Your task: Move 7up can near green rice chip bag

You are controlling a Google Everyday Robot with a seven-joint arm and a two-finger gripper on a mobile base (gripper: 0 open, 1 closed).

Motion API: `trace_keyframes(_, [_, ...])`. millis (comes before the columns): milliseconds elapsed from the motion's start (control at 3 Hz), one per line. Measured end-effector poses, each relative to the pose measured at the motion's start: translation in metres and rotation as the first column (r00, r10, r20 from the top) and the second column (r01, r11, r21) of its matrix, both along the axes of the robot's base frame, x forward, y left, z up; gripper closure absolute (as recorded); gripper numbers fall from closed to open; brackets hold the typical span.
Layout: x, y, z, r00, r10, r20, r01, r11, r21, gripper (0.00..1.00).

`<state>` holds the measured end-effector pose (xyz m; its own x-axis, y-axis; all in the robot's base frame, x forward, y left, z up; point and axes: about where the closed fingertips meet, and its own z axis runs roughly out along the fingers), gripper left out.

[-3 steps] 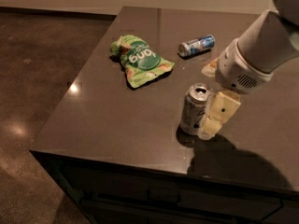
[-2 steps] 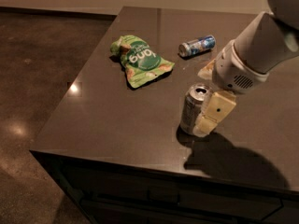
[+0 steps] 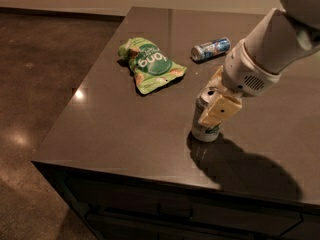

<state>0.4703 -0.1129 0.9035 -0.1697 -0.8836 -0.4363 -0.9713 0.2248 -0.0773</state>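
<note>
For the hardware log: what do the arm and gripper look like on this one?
The arm is smooth, white and tube-shaped, ending in a wider white wrist collar with a small dark slotted grille. The gripper, at the 7up can, is cream-yellow and blocky. No cables or markings show.

The gripper (image 3: 213, 102) at the 7up can (image 3: 200, 127) hides its right side.

On the surface (image 3: 125, 129) the 7up can (image 3: 205, 133) stands upright near the front edge, end effector (image 3: 212, 102) at its right side, green rice chip bag (image 3: 152, 66) behind-left, second can (image 3: 211, 49) lying farther back.
</note>
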Motion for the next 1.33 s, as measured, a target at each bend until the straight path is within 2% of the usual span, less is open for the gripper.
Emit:
trace_keyframes(333, [0.023,0.010,0.011,0.9999,-0.010,0.007,0.010,1.000,0.004,0.96])
trace_keyframes(667, [0.045,0.024,0.022,0.9996,-0.013,0.026,0.013,1.000,0.012,1.00])
trace_keyframes(1000, [0.073,0.038,0.025,0.9991,-0.004,0.042,0.003,1.000,0.013,1.00])
trace_keyframes(1333, [0.098,0.046,0.021,0.9994,0.002,0.035,-0.003,0.999,0.032,1.00])
